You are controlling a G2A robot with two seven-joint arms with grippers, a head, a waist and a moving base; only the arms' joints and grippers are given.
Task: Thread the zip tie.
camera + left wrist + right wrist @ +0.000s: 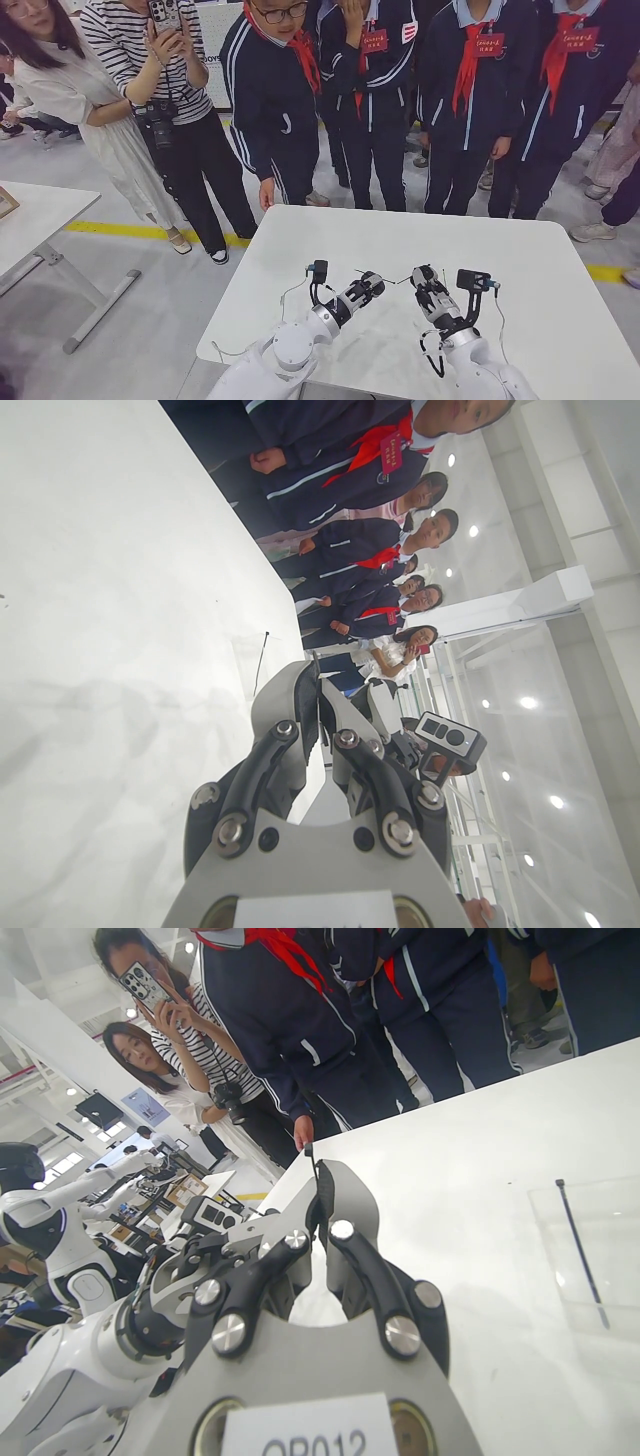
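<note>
Both arms are over the near part of the white table [520,260], grippers tip to tip and close together. The right gripper [322,1173] has its pads pressed together, pinching a black zip tie [308,1149] whose head pokes out past the fingertips. The left gripper [316,672] is also closed, with a thin black strip end showing at its tip, apparently part of a separate tie, though the top view is too fine to confirm. A third zip tie [580,1248] lies flat on a clear sheet [550,1228] on the table, apart from both grippers.
</note>
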